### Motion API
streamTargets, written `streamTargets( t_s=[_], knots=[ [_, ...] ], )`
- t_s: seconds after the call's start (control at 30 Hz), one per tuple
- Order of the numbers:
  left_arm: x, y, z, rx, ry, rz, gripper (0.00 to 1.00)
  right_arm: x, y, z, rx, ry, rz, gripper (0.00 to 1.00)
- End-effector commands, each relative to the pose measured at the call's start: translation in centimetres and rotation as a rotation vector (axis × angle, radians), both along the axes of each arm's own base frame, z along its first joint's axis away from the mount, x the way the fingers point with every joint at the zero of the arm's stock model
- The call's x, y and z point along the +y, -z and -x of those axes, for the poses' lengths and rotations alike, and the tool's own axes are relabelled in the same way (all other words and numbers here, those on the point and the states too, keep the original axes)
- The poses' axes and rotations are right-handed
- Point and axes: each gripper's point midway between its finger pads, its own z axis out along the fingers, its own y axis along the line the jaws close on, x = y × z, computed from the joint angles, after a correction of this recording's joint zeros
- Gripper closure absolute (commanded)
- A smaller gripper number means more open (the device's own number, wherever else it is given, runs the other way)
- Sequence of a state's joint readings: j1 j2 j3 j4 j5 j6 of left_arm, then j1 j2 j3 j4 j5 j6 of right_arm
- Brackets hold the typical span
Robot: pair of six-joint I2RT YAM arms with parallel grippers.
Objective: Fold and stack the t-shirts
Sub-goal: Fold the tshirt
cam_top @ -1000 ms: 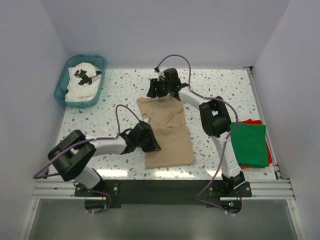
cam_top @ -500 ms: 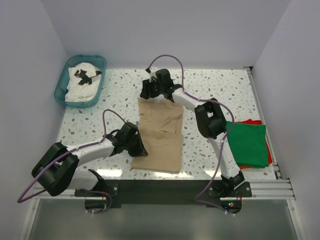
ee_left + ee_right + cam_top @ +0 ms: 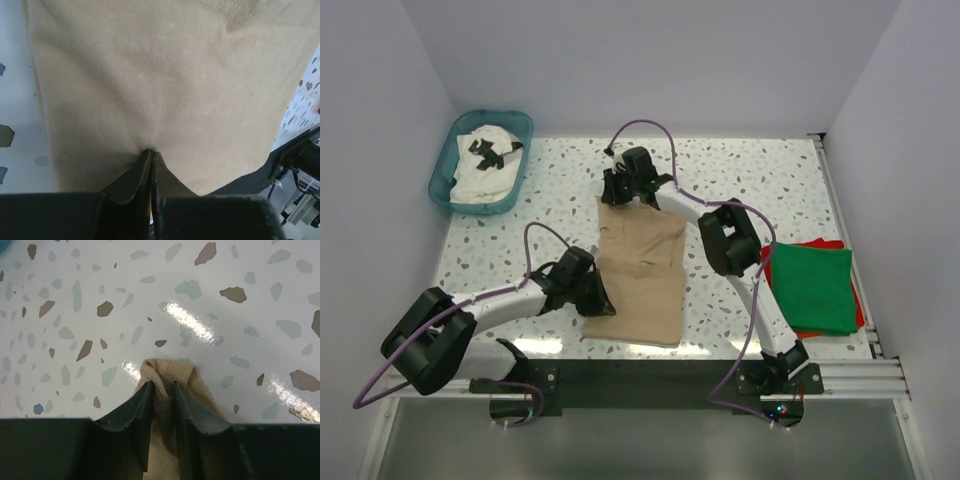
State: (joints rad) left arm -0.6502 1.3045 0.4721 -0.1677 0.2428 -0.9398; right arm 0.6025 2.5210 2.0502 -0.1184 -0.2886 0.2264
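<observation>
One tan t-shirt (image 3: 642, 270), one green (image 3: 812, 288), one red-orange (image 3: 833, 243), apparently one white (image 3: 485, 172); one basket (image 3: 516, 120); two arms (image 3: 510, 298) (image 3: 752, 290).

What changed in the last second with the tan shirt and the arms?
The left pincer, shut on the tan t-shirt, dragged its near part leftward; the right pincer came down open to the far edge and is now closing on it. The green t-shirt, the red-orange t-shirt under it and the white t-shirt in the basket stayed put.

Speckled terrazzo table (image 3: 770, 180); plain pale walls (image 3: 650, 60); surface glare.
</observation>
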Motion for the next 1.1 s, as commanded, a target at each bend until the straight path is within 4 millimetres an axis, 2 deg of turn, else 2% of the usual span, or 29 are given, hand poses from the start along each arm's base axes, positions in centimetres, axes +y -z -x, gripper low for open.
streamTargets(
  t_s=[0.0,0.03,0.13,0.2,0.23,0.4,0.5,0.9,1.07],
  knots=[
    [0.3,0.4,0.7,0.013,0.009,0.004,0.93,-0.1,-3.5,-1.4,-0.082,0.058,-0.005,0.77],
    [0.4,0.6,0.8,0.015,0.008,0.005,0.93,-0.3,-4.0,-1.5,-0.088,0.071,-0.008,0.84],
    [0.6,1.0,1.1,0.025,-0.001,0.007,0.93,-1.0,-4.6,-2.1,-0.095,0.14,-0.012,0.94],
    [0.6,1.2,1.3,0.033,-0.005,0.013,0.93,-1.5,-5.5,-2.7,-0.11,0.196,-0.014,0.99],
    [0.6,1.4,1.6,0.039,-0.006,0.023,0.94,-1.8,-5.3,-2.7,-0.107,0.211,-0.013,1.0],
    [0.7,1.8,2.1,0.051,-0.013,0.033,0.94,-2.7,-6.8,-3.3,-0.136,0.286,-0.032,1.0],
    [0.8,2.1,2.3,0.055,-0.012,0.034,0.95,-3.6,-6.5,-3.0,-0.132,0.325,-0.028,1.0],
    [1.0,2.5,2.8,0.061,-0.013,0.042,0.95,-4.0,-9.3,-4.5,-0.203,0.381,-0.089,0.96],
    [1.0,2.6,2.9,0.062,-0.009,0.042,0.95,-4.2,-9.0,-4.5,-0.2,0.383,-0.083,0.95]
  ],
)
